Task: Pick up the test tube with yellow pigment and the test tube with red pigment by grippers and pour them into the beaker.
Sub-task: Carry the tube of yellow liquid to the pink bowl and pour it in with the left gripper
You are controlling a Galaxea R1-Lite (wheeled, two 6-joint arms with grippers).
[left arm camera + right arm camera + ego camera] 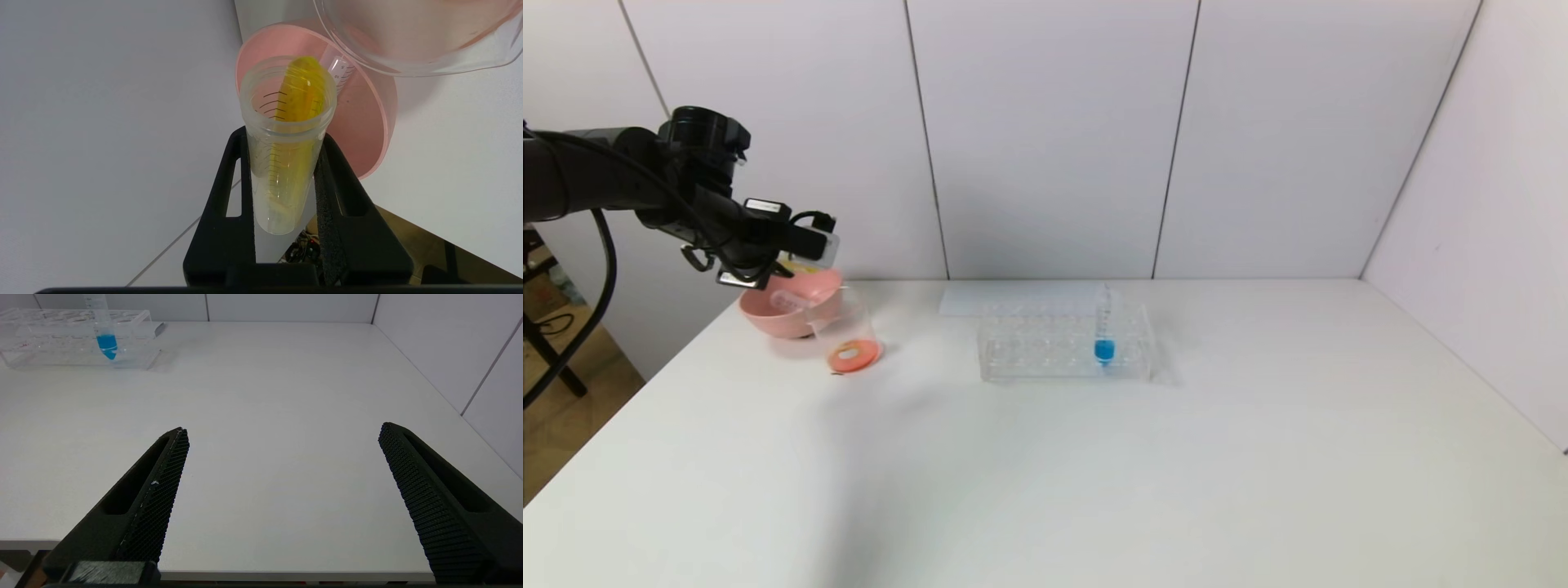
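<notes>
My left gripper (284,134) is shut on the test tube with yellow pigment (300,94). The tube is tilted, with its mouth towards the pink bowl (367,122), and the yellow liquid has run along it to the mouth. In the head view the left gripper (796,265) hangs over the bowl (784,314), just beside the clear beaker (848,322). The beaker holds orange-red liquid at its bottom. Its rim shows in the left wrist view (412,53). A clear graduated tube (341,69) lies in the bowl. No tube with red liquid shows. My right gripper (282,428) is open and empty over the table's front edge.
A clear tube rack (1045,343) stands mid-table with one blue-liquid tube (1103,335) upright in it. Both show in the right wrist view, the rack (61,347) and the blue tube (106,339). White walls close the back and the right side. The table's left edge runs near the bowl.
</notes>
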